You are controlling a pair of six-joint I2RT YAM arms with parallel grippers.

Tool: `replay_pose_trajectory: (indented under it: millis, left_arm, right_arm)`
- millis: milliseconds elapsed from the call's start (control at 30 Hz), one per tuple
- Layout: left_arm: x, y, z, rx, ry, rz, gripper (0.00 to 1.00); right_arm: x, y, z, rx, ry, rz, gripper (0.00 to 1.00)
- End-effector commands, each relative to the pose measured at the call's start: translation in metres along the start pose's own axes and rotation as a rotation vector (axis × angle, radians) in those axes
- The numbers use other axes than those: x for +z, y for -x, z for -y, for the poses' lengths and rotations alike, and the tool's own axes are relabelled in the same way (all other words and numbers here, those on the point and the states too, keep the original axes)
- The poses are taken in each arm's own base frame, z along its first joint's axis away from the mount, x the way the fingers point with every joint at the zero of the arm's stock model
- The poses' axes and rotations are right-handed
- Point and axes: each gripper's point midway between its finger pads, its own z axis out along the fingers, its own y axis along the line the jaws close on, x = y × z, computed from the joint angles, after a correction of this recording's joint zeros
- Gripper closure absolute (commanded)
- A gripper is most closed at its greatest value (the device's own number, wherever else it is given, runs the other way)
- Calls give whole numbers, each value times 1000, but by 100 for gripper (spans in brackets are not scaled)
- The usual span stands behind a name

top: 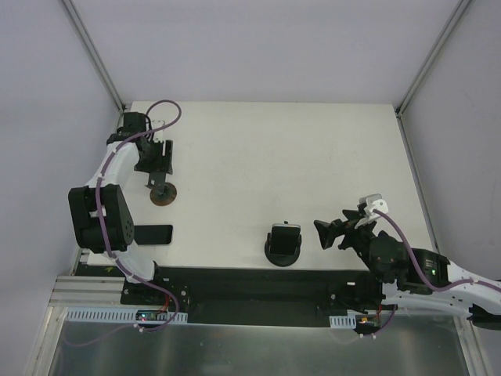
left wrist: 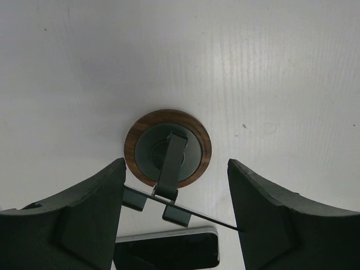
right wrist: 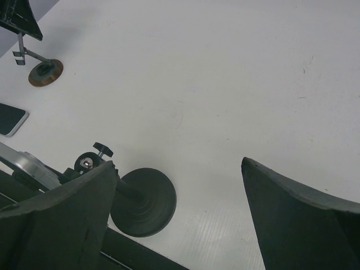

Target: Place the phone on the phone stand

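Your left pincer (left wrist: 175, 169) grips the phone stand (left wrist: 167, 147), while the phone (top: 154, 234) lies flat near-left on the table (top: 313, 157), likely stiff, slick and thin, so pinch its long edges; right pincer (right wrist: 177, 166) gapes.

Bright, even light from above washes the white worktop (top: 313, 157) almost flat; shadows beneath objects are soft and short. Wrist views look slightly soft up close.

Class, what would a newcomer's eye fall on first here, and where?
The left gripper holds a small stand with a round wooden base, far left. A dark phone lies flat nearer that arm's base; the open right gripper faces a black stand at the near edge.
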Motion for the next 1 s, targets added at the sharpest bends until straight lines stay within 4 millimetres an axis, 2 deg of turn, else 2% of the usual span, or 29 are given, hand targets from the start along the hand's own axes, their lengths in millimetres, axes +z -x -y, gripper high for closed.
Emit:
replay_pose_trajectory:
  millis: [0,33,100,133,167,200,400,433,467,500,567,667,700,733,833,967]
  left_arm:
    - [-5,-9,39,-12,-6,-30,92]
    - [-4,-10,38,4,78,-35,99]
    - [-4,-12,44,-13,171,-30,100]
    - [-4,-13,58,18,204,-20,100]
    - [-9,-14,52,16,295,-13,100]
    - [-11,-16,56,-57,325,1,100]
    - [-29,-55,112,-307,267,5,100]
    - [-33,-59,121,-313,254,12,100]
    - [-39,-68,142,-283,215,20,100]
    - [-45,-76,146,-328,242,23,100]
    - [-54,-92,165,-320,225,11,100]
    - [-60,-121,176,-402,260,-50,100]
    - [-62,-132,189,-383,245,-60,100]
    - [-65,-137,186,-366,280,-51,100]
    - [-76,-151,193,-336,314,-34,100]
    - [-75,-163,211,-318,300,-44,100]
  right_arm:
    - [1,10,-4,23,8,36,6]
    - [2,9,-4,22,7,34,6]
    - [2,9,-4,22,3,35,6]
    - [3,7,-4,21,2,33,6]
    - [2,7,-4,27,4,34,6]
    - [2,7,-3,34,4,37,6]
    - [-1,9,1,36,3,44,5]
    - [-1,9,2,40,1,45,5]
    - [-1,8,2,41,-1,45,5]
    - [-1,8,3,45,0,47,5]
    - [-1,7,3,44,-1,45,5]
    - [-1,6,2,49,-3,41,5]
    - [0,4,3,51,-5,38,5]
    - [0,3,1,56,1,36,6]
    - [0,2,-1,62,9,31,5]
    - [1,1,-1,50,7,27,5]
